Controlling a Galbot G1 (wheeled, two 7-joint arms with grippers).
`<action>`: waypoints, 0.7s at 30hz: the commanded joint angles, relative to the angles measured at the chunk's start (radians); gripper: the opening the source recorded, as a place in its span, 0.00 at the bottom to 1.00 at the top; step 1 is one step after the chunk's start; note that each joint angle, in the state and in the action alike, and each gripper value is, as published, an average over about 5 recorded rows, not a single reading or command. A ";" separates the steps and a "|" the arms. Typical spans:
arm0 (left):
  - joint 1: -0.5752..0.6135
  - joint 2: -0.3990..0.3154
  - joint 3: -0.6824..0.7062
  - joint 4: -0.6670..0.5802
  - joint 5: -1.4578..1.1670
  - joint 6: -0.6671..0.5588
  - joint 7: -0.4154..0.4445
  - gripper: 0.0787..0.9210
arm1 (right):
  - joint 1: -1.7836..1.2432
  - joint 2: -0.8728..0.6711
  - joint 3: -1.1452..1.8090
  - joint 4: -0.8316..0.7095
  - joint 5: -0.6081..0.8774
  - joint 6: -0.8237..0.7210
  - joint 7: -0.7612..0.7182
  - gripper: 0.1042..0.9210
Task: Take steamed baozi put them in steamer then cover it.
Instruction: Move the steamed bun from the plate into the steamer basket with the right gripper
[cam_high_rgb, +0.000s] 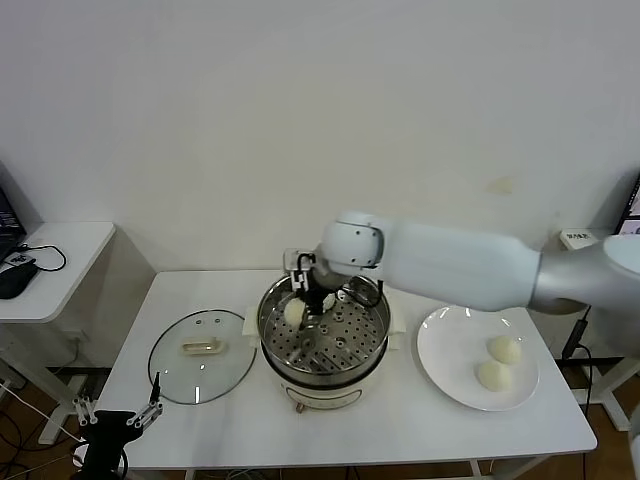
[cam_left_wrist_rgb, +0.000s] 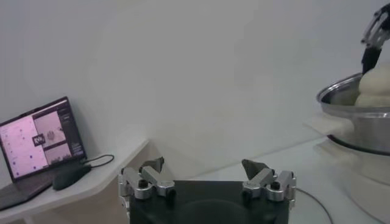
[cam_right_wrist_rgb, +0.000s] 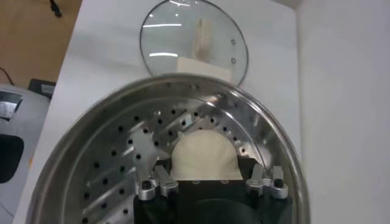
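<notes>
— Fingers on my right gripper (cam_right_wrist_rgb: 207, 185)?
— Clamped round a baozi (cam_right_wrist_rgb: 204, 159), low over the steamer (cam_high_rgb: 372, 345) tray; a bun lies beside. Left gripper (cam_left_wrist_rgb: 207, 178) gapes, parked nearest the glass lid (cam_high_rgb: 200, 355).

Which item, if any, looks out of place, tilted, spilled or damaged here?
Nothing stands out. The glass cover lies flat on the table beside the steamer, two baozi sit on the white plate, and the right end effector holds another baozi over the perforated tray.
</notes>
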 joint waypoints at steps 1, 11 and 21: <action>0.000 0.000 -0.002 -0.002 -0.001 -0.001 -0.001 0.88 | -0.066 0.108 -0.009 -0.101 0.001 -0.025 0.044 0.69; -0.005 0.001 0.002 0.002 -0.002 -0.002 -0.001 0.88 | -0.052 0.078 0.013 -0.100 -0.015 -0.005 -0.017 0.78; -0.007 0.002 0.012 -0.005 -0.001 -0.001 0.000 0.88 | 0.169 -0.183 0.033 0.064 -0.129 0.134 -0.309 0.88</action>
